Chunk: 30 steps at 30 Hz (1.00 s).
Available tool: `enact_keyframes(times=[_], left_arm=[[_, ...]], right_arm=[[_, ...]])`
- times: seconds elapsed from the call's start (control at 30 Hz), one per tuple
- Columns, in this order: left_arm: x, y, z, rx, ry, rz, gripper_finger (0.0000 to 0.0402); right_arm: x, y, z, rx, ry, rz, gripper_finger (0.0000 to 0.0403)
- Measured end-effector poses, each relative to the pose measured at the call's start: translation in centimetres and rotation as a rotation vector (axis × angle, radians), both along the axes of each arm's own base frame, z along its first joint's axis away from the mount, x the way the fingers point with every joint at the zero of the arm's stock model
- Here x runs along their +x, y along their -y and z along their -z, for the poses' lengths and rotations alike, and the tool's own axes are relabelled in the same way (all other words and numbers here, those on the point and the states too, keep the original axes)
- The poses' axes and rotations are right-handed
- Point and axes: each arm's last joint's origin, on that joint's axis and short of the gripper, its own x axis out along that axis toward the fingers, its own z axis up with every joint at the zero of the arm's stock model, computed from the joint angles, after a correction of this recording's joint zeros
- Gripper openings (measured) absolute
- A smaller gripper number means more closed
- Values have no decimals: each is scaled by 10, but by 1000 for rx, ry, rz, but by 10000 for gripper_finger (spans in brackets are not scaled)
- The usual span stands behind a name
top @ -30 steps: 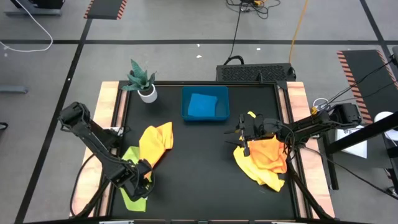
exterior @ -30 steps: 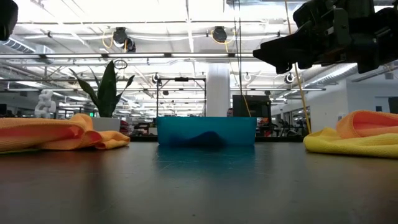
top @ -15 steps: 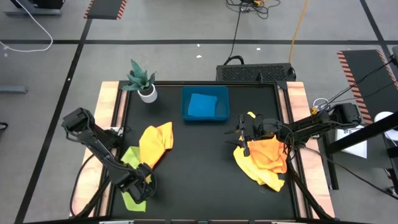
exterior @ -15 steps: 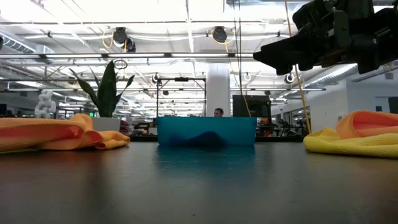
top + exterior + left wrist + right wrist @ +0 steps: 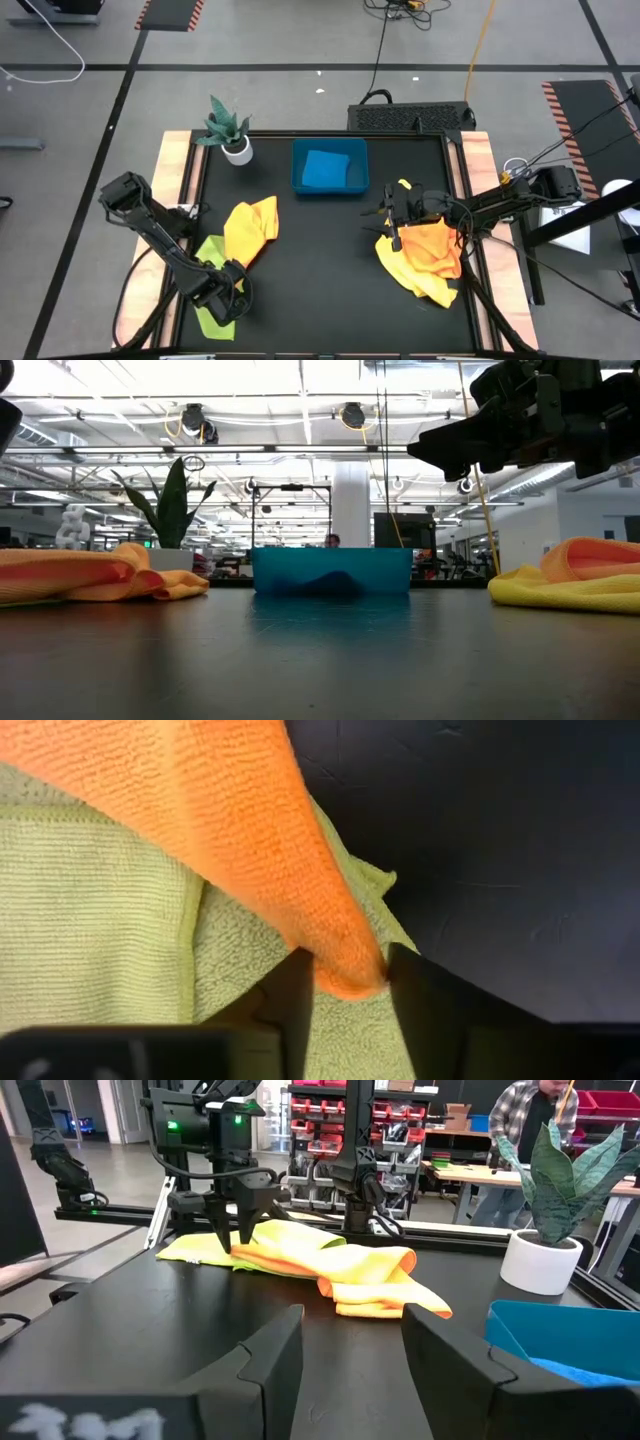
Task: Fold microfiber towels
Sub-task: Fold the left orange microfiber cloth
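1. The left claw (image 5: 227, 283) is sitting low at the near left of the black worktop (image 5: 320, 260), its fingers (image 5: 425, 1000) pinching the corner tip of an orange towel (image 5: 250, 840); it is gripping that corner, with the jaws narrow around the cloth.
2. The orange towel (image 5: 250, 228) is lying crumpled in the left half of the worktop, trailing down to the claw, and its lower part is lying over a lime green towel (image 5: 212, 262).
3. The lime green towel (image 5: 100, 930) is lying flat under the orange corner and under the left claw.
4. A potted plant (image 5: 229, 130) is standing at the far left corner of the worktop.
5. A blue tray (image 5: 329, 167) is sitting at the far middle edge, with a blue towel (image 5: 326, 169) lying inside it.
6. The right claw (image 5: 392, 213) is hanging above the worktop in the right half, just beside the heap there, its jaws standing apart and holding nothing.
7. An orange towel (image 5: 432, 246) is lying bunched on top of a yellow towel (image 5: 418, 280) at the right side of the worktop, near the right claw.
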Motion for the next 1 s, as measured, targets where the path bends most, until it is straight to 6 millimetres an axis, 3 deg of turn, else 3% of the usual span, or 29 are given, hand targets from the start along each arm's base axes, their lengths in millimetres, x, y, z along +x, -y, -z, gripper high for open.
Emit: enact_keyframes(times=[0.2, 0.33, 0.47, 0.63, 0.8, 1.0], left_arm=[[0, -1, 0, 11, -4, 14, 13], [6, -7, -1, 6, -9, 42, 7], [14, -21, -17, 11, -20, 90, 5], [28, -39, -59, 97, 16, 162, 4], [39, -50, -114, 230, 82, 232, 3], [43, -56, -169, 342, 208, 331, 3]], right_arm=[[0, 0, 0, 0, 4, 0, 162], [0, 0, -2, -1, 20, -2, 162], [0, 0, -5, 1, 53, -14, 162], [15, -7, -17, 5, 65, -99, 164], [51, -16, -21, -40, -7, -131, 174], [94, -20, -12, -44, -66, -131, 183]])
